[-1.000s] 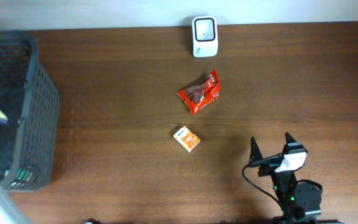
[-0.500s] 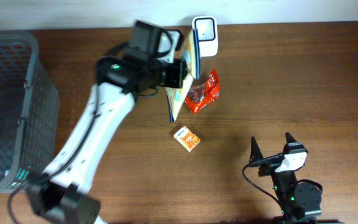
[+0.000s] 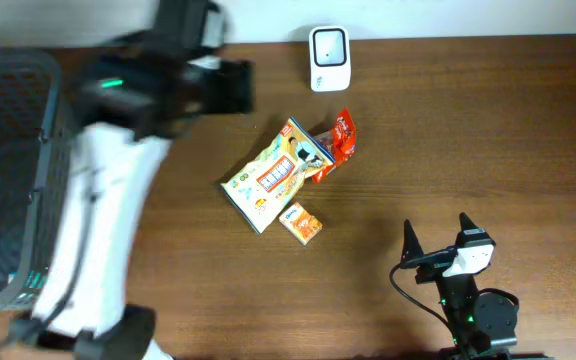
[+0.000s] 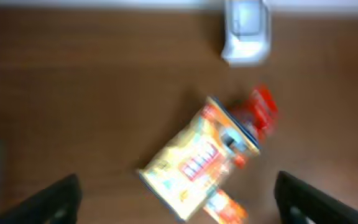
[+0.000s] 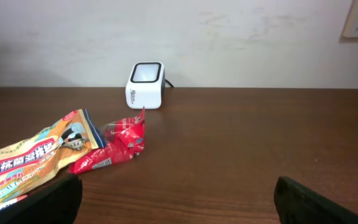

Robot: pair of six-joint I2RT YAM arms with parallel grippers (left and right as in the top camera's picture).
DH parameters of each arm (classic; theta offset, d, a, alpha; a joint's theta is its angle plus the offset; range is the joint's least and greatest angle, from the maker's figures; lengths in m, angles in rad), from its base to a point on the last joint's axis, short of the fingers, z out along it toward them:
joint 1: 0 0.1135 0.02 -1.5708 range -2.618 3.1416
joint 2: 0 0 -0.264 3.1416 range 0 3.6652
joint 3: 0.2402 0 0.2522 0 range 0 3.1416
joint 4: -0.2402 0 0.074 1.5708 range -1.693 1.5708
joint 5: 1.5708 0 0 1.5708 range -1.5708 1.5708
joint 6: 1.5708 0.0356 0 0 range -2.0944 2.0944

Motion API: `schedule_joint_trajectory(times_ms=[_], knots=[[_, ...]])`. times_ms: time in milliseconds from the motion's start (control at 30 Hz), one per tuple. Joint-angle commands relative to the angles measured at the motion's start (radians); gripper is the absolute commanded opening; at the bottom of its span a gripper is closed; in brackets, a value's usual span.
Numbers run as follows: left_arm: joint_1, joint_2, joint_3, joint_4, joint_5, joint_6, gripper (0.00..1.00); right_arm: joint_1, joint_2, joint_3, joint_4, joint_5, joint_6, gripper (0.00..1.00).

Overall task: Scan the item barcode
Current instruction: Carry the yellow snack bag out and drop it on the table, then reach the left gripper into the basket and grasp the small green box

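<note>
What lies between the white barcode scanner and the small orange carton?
A red foil snack packet and the end of a yellow snack bag, in the overhead view.

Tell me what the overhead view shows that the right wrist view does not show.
Only the overhead view: the dark mesh basket, the left arm and the small orange box. Both: the pale wall behind the table, the white scanner, the red packet and the yellow snack bag.

Three packets [image 3: 273, 178] [image 3: 334, 140] [image 3: 301, 224], one scanner [image 3: 328, 57], one basket [image 3: 13, 60]
</note>
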Motion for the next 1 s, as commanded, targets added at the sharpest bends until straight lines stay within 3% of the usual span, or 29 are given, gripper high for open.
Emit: schedule_joint_trajectory(times_ms=[0,67,167,233,300,467,633,867,933,967], knots=[[0.267,-0.149,0.085,-0.053,-0.148,0.002,0.99,0.005,-0.004,-0.008,-0.002,0.005,0.005,0.98],[0.572,-0.173,0.085,-0.091,-0.159,-0.076,0.99,0.005,-0.004,-0.008,-0.002,0.005,0.005,0.98],[0.85,-0.117,0.056,-0.167,-0.159,-0.145,0.99,0.005,-0.004,-0.008,-0.002,0.005,0.005,0.98],[0.947,-0.061,0.029,-0.188,-0.143,-0.227,0.99,0.005,-0.004,-0.008,-0.002,0.005,0.005,0.99],[1.009,0.008,-0.016,-0.188,-0.027,-0.229,0.99,0.005,-0.004,-0.008,-0.002,0.005,0.005,0.98],[1.032,0.19,-0.11,-0.23,0.037,-0.23,0.99,0.005,-0.004,-0.008,-0.002,0.005,0.005,0.98],[1.044,0.198,-0.386,-0.164,-0.163,-0.537,0.99,0.005,-0.004,-0.008,-0.002,0.005,0.005,0.98],[1.045,0.199,-0.594,0.023,-0.203,-0.552,0.99,0.005,-0.004,-0.008,-0.002,0.005,0.005,0.99],[1.045,0.199,-0.676,0.036,-0.293,-0.665,0.99,0.005,-0.004,-0.008,-0.002,0.005,0.005,0.99],[1.045,0.199,-0.708,0.069,-0.293,-0.665,0.99,0.005,-0.004,-0.008,-0.002,0.005,0.005,0.98]])
